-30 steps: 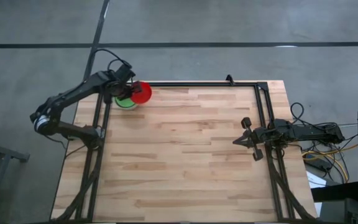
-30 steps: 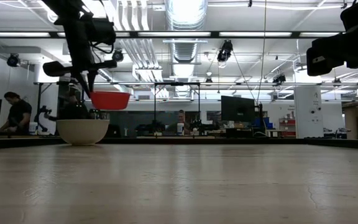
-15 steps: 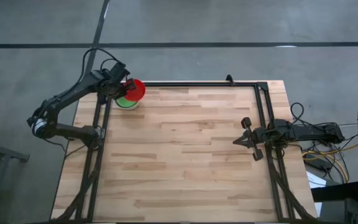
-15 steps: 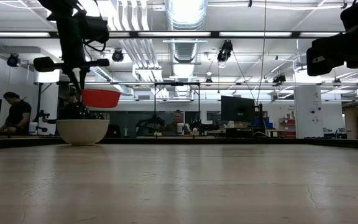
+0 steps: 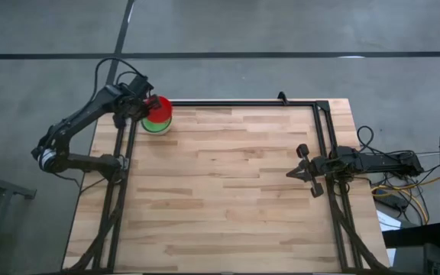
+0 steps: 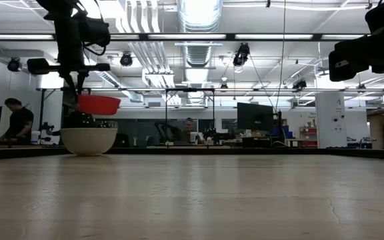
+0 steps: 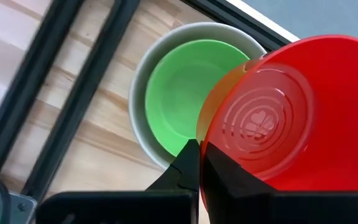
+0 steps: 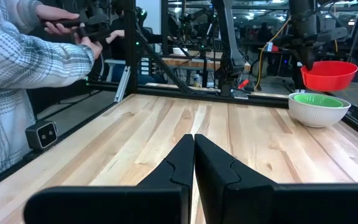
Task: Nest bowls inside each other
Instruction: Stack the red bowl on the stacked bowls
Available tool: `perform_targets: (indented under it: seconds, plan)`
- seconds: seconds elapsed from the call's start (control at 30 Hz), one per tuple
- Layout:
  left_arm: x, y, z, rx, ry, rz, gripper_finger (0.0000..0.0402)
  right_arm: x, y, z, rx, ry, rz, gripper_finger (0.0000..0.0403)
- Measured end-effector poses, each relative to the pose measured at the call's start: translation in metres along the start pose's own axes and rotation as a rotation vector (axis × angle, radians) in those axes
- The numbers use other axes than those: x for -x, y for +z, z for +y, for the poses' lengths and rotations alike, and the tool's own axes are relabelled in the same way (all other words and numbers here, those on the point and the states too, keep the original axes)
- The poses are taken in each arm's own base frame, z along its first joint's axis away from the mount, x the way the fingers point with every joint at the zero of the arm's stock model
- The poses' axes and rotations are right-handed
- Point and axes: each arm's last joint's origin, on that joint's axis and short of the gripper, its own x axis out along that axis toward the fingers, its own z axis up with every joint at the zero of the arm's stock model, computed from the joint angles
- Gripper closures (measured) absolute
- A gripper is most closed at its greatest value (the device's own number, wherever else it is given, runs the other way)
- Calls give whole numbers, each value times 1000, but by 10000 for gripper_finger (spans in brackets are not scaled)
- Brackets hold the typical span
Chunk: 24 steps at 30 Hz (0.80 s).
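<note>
A red bowl point(image 5: 160, 106) hangs over the far left corner of the table, with my left gripper point(image 5: 145, 109) shut on it. Just below it a grey-white bowl point(image 7: 138, 81) rests by its base on the wood, and a green bowl point(image 7: 182, 99) sits nested inside it. In the low view the red bowl point(image 6: 99, 105) is a little above the grey-white bowl point(image 6: 89, 141), not touching it. My right gripper point(image 5: 290, 174) waits shut at the table's right side, pointing level across the wood. My left gripper pinches the red bowl's rim point(image 7: 204, 148) on the side nearest the arm, one finger outside the wall and one inside. The fingers come steeply from above. The bowl hangs clear of the stack, its mouth up and nearly level.
Black frame rails point(image 5: 125, 145) run along the table's left, far and right edges. A person's hands and checked sleeve point(image 8: 17, 62) show beyond one side of the table. Bare wood point(image 5: 220, 191) fills the middle and near part of the table.
My left gripper has carried the red bowl toward the table's left edge and slightly up, from beside the stack to over it. The bowl has stayed level and the grip shut. The stack has not moved.
</note>
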Motion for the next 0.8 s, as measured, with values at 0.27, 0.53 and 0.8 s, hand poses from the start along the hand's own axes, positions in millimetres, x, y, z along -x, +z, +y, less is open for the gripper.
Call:
perform_targets:
  seconds: [0.27, 0.53, 0.8]
  plan:
    - [-1, 6, 8, 31, 59, -3, 396, 0, 0, 0, 0, 0, -1, 394]
    - [-2, 14, 14, 58, 88, -9, 396, 0, 0, 0, 0, 0, 0, 394]
    - [-4, 22, 13, -1, 49, -41, 396, 0, 0, 0, 0, 0, 0, 394]
